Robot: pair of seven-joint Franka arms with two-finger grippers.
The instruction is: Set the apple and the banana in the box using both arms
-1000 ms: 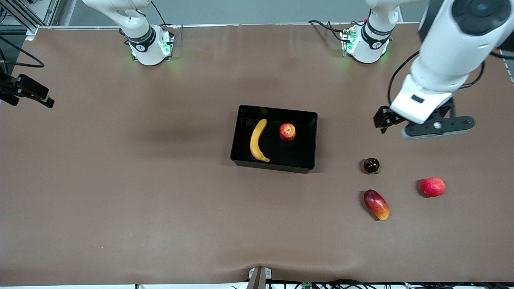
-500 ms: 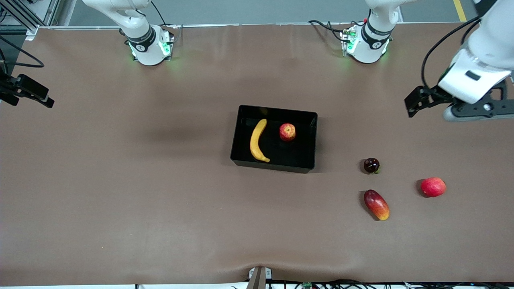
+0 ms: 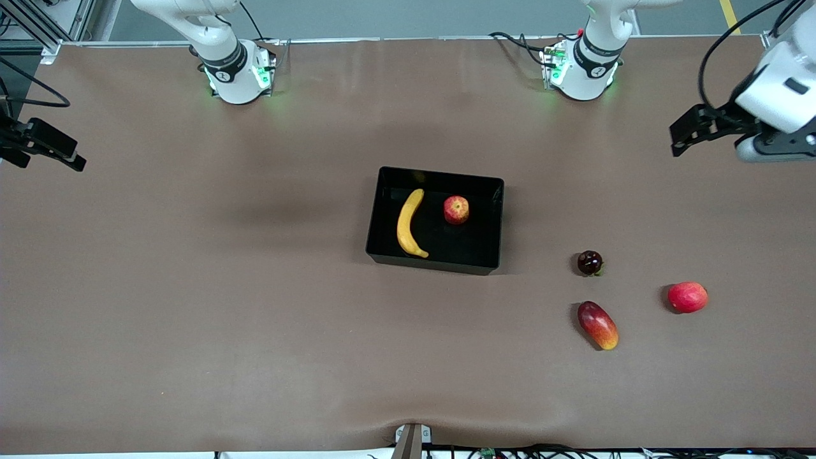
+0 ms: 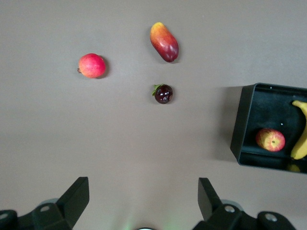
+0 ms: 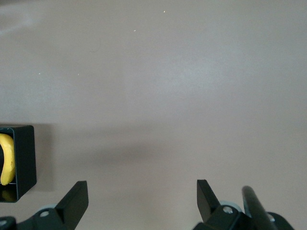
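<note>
The black box (image 3: 491, 255) sits mid-table. The yellow banana (image 3: 408, 223) and the red-and-yellow apple (image 3: 456, 210) lie inside it, side by side and apart. My left gripper (image 3: 774, 148) hangs high over the left arm's end of the table, away from the box. The left wrist view shows this gripper (image 4: 144, 189) open and empty, with the box (image 4: 242, 124), apple (image 4: 270, 140) and banana (image 4: 301, 139) at one edge. My right gripper (image 5: 142, 191) is open and empty over bare table, with the box (image 5: 26, 163) and banana (image 5: 5, 160) at that view's edge.
Toward the left arm's end and nearer the front camera than the box lie a dark round fruit (image 3: 590, 262), a red-and-yellow mango-like fruit (image 3: 598, 325) and a plain red fruit (image 3: 687, 297). Black hardware with cables (image 3: 38, 143) sticks in at the right arm's end.
My left gripper has moved away from the box, toward the left arm's end of the table and its base. The fruits, the box and the right arm have not moved.
</note>
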